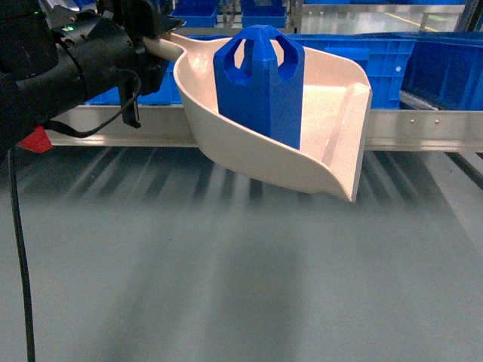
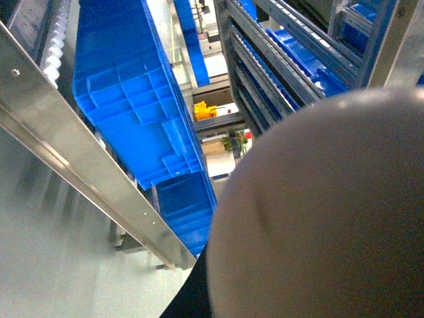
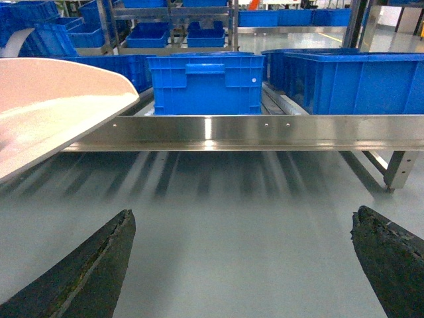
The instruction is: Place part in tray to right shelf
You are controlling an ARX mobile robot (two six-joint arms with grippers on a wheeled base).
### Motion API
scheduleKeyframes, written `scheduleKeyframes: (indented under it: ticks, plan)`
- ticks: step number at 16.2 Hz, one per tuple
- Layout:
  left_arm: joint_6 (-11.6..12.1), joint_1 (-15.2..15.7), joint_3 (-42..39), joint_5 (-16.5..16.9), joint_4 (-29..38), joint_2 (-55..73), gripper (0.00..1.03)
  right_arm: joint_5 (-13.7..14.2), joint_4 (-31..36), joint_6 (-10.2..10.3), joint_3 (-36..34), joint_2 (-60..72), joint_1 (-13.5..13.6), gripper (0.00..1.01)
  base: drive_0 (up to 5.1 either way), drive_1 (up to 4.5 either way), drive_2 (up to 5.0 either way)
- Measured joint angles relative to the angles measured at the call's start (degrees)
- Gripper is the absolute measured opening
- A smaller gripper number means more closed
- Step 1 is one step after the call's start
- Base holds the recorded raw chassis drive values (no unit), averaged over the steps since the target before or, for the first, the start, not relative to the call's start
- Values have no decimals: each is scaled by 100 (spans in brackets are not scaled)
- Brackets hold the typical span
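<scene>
The bright-blue part (image 1: 260, 87) stands upright inside the pale beige tray (image 1: 332, 151), which hangs tilted in the air in front of the right shelf's steel rail (image 1: 423, 128). My left gripper (image 1: 151, 41) is shut on the tray's handle at the upper left. In the left wrist view the tray's underside (image 2: 318, 212) fills the right half and hides the fingers. The right gripper (image 3: 242, 218) is open above the grey floor with nothing between its fingers. The tray's edge (image 3: 59, 106) shows to its left, and the shelf rail (image 3: 265, 132) lies ahead.
Large blue ribbed crates (image 1: 445, 68) sit on the shelf behind the rail; one (image 3: 205, 83) is straight ahead and another (image 3: 358, 79) to the right. A shelf leg (image 3: 394, 169) stands at the right. More racks with blue crates (image 2: 291, 59) lie beyond.
</scene>
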Motion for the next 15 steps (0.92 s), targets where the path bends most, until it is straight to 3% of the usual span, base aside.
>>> scheduleKeyframes:
  ticks: [3,6,15]
  plan:
    - [2,0,0,2,-4,0,12,0,-7,0,0,0,0,98,1,423,-420]
    - [0,-37,2,22,0,0,12,4,-2,0,0,0,0,98,-318,500,-153]
    - [-4,4,4,17,22,0,12,-2,22,0,0,0,0,98,-14,388,-417]
